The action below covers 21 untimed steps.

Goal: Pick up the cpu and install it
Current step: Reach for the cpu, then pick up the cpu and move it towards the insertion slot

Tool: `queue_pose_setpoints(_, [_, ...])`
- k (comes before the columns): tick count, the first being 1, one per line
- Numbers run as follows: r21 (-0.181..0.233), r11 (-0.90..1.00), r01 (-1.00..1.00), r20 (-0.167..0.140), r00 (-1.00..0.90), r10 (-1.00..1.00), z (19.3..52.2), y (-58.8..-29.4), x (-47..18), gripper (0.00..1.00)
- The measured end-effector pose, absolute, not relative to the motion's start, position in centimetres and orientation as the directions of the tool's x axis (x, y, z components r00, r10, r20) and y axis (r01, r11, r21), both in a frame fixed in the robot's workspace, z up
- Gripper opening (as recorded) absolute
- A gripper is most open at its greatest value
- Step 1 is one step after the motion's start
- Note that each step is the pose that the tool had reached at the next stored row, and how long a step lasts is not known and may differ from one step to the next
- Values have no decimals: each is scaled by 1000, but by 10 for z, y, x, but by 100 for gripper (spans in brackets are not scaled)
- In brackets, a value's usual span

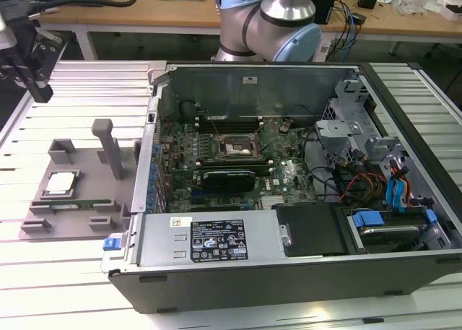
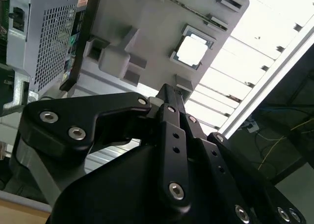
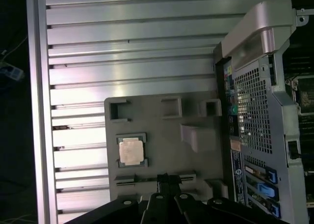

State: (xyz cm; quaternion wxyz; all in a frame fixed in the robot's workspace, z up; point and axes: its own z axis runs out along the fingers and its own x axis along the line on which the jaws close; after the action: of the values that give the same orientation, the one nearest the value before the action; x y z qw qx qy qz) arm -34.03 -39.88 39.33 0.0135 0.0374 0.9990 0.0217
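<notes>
The cpu [image 1: 60,183] is a small square chip with a silver top, lying flat in a recess of the grey holder plate [image 1: 86,172] on the exterior view's left. Both wrist views show it from above, as the cpu [image 2: 191,51] and the cpu [image 3: 131,151]. My gripper [image 1: 42,92] hangs well above the table at the far left, behind the plate and apart from the chip. Its black fingers [image 3: 163,179] meet tip to tip with nothing between them. The black socket frame [image 1: 234,146] sits on the motherboard inside the open computer case [image 1: 289,265].
A grey upright post [image 1: 108,148] rises from the holder plate beside the chip. A thin green memory stick [image 1: 72,205] lies along the plate's near edge. The slatted metal table [image 1: 79,92] carries both plate and case. The arm's base [image 1: 271,23] stands behind the case.
</notes>
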Motion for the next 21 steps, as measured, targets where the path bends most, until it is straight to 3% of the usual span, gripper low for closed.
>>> queue_pose_setpoints(21, [44, 996, 74, -25, -997, 75, 393, -399, -357, 11])
